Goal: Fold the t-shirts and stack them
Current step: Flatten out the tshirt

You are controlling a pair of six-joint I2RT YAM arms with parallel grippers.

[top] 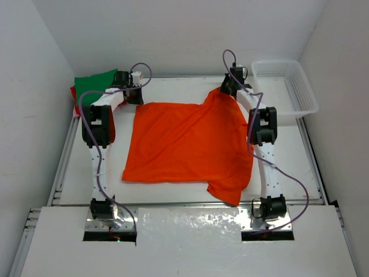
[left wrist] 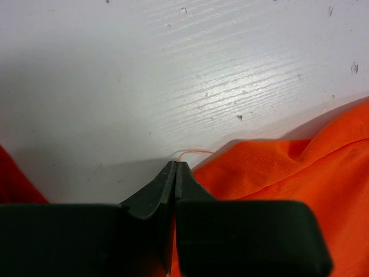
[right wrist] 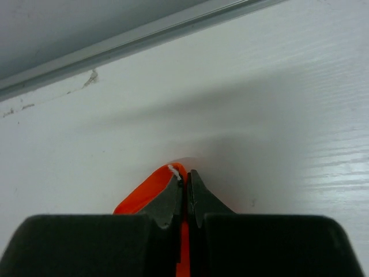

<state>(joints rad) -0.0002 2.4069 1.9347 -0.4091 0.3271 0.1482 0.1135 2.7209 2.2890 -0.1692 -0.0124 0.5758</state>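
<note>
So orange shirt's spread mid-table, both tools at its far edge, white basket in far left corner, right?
No: the white basket sits in the far right corner, per the top view. The orange shirt, left tool and right tool are as you say.

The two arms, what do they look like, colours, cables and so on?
Both the left arm and right arm have white links with blocky black joint housings, and a thin purple cable loops along each. The left gripper and right gripper have matte dark fingers tapering to wedge-shaped tips.
</note>
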